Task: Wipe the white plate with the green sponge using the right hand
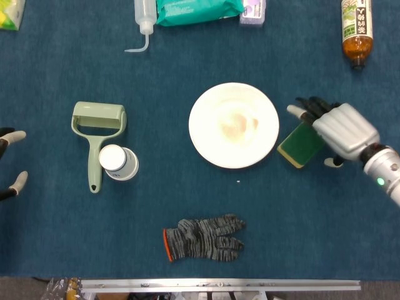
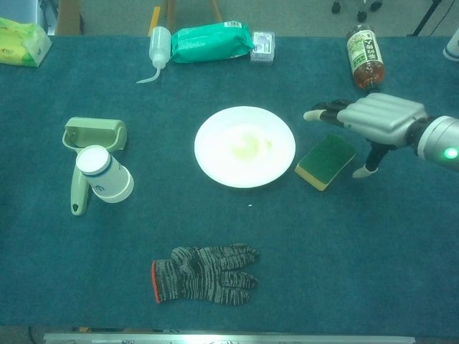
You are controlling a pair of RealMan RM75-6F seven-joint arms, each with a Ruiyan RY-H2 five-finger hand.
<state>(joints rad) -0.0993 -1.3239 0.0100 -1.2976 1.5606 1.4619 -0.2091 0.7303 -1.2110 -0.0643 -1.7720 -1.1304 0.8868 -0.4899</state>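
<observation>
The green sponge [image 2: 325, 162] is lying beside the white plate [image 2: 244, 146], which is showing a yellowish smear; the right hand [image 2: 378, 120], fingers apart, is holding nothing.

Blue cloth-covered table [image 2: 373, 258]

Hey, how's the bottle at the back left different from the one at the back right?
The squeeze bottle is translucent white, unlabelled, with a thin bent spout; the tea bottle is brown with a printed label and a plain neck. The squeeze bottle is the slimmer of the two. It lies beside a green packet, while the tea bottle lies alone, behind the right hand. Both lie on their sides on the blue table near its far edge.
</observation>
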